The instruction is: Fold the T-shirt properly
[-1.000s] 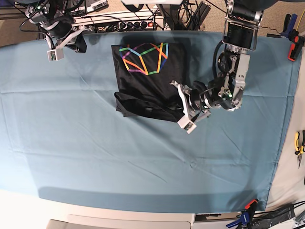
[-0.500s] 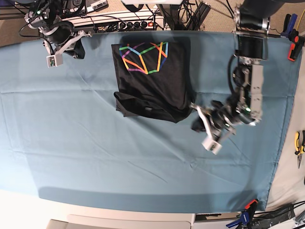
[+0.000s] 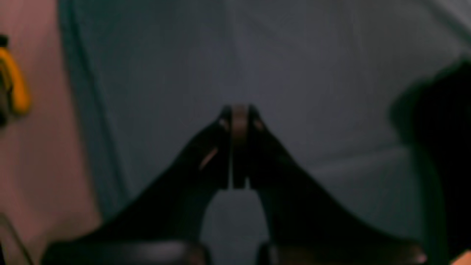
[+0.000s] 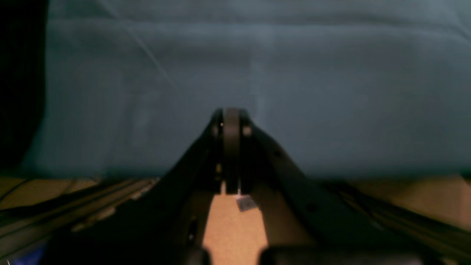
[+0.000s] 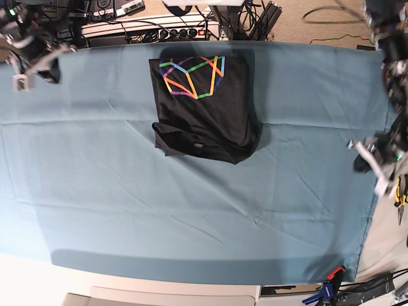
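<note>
The black T-shirt (image 5: 205,108) lies folded into a rough rectangle at the back middle of the teal table cloth (image 5: 159,204), its multicolour line print facing up; its front edge is bunched. My left gripper (image 5: 371,167) hangs at the cloth's right edge, well away from the shirt. In the left wrist view this gripper (image 3: 239,117) is shut and empty over the cloth, and a dark blurred edge of the T-shirt (image 3: 445,154) shows at the right. My right gripper (image 5: 22,78) is at the back left corner. In the right wrist view it (image 4: 230,119) is shut and empty.
Cables and power strips (image 5: 159,29) run behind the table's back edge. Yellow-handled pliers (image 5: 400,191) lie off the cloth's right edge, also blurred in the left wrist view (image 3: 14,88). Clamps (image 5: 333,275) hold the cloth at the front right corner.
My left gripper has drawn away from the shirt's front right corner to the cloth's right edge. My right gripper has moved further left to the back left corner. The shirt stays put.
</note>
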### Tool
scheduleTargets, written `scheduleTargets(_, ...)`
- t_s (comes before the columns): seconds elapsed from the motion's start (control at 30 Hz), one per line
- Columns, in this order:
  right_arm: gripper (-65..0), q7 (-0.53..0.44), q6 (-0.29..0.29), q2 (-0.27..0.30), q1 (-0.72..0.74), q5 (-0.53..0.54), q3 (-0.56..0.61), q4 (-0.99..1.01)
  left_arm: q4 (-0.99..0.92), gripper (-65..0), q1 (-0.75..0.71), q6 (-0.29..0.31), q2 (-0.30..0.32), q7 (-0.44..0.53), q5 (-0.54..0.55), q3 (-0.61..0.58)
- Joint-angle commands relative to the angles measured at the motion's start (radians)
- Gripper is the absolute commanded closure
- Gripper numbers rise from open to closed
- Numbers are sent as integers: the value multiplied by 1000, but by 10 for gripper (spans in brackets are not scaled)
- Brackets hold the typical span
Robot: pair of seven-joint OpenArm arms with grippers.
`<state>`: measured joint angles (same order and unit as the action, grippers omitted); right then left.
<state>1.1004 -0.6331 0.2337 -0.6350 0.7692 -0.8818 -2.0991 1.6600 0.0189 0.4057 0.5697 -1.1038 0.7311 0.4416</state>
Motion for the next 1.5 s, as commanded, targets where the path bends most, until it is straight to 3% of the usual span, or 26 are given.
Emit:
scheduleTargets(0.0, 0, -7, -6, 15, -34, 29, -42, -33, 54, 0, -43, 2, 16, 6, 26, 37)
scheduleTargets(0.1, 0, 7, -7, 15, -126, 67, -125, -73, 198, 0, -239, 2, -7, 3, 47, 122)
scheduleTargets(0.23, 0, 19, -18, 13, -224, 94, -182, -94, 386, 0, -500, 2, -91, 4, 59, 210)
scheduleTargets(0.4, 0, 37, -23, -15, -295, 107, -178, -93, 500, 0, -763, 6, -202, 3, 67, 238)
scheduleTargets(0.53, 0, 50, -22, -47, -314, 114, -136, -85, 493, 0, -888, 40, -251, -4, 116, 235)
scheduleTargets(0.7, 0, 28, -25, -2, -312, 66, 58, 90, 419, 0, -969, 41, -291, 0, 134, 235)
scheduleTargets(0.8, 0, -43, -24, 39, -272, -37, 207, 301, 306, 0, -975, 83, -320, 20, 148, 233)
scheduleTargets(0.93, 0, -116, -24, 74, -140, -116, 372, 630, 116, 0, -964, 92, -323, 81, 122, 153)
scheduleTargets(1.03, 0, -172, -24, 77, -18, -153, 456, 858, -35, 0, -925, 92, -324, 164, 14, 23)
scheduleTargets(1.13, 0, -258, -24, 76, 98, -194, 524, 1046, -197, 0, -845, 84, -324, 303, -166, -130)
scheduleTargets(1.23, 0, -375, -21, 69, 203, -286, 578, 1189, -360, 0, -740, 3, -325, 456, -355, -274)
scheduleTargets(1.3, 0, -459, -6, 55, 268, -381, 601, 1266, -470, 0, -661, -94, -335, 560, -493, -360)
scheduleTargets(1.4, 0, -578, 77, 26, 348, -512, 625, 1373, -630, 0, -538, -249, -364, 654, -643, -471)
scheduleTargets(1.47, 0, -671, 154, 8, 383, -572, 642, 1441, -732, 0, -462, -315, -389, 688, -674, -524)
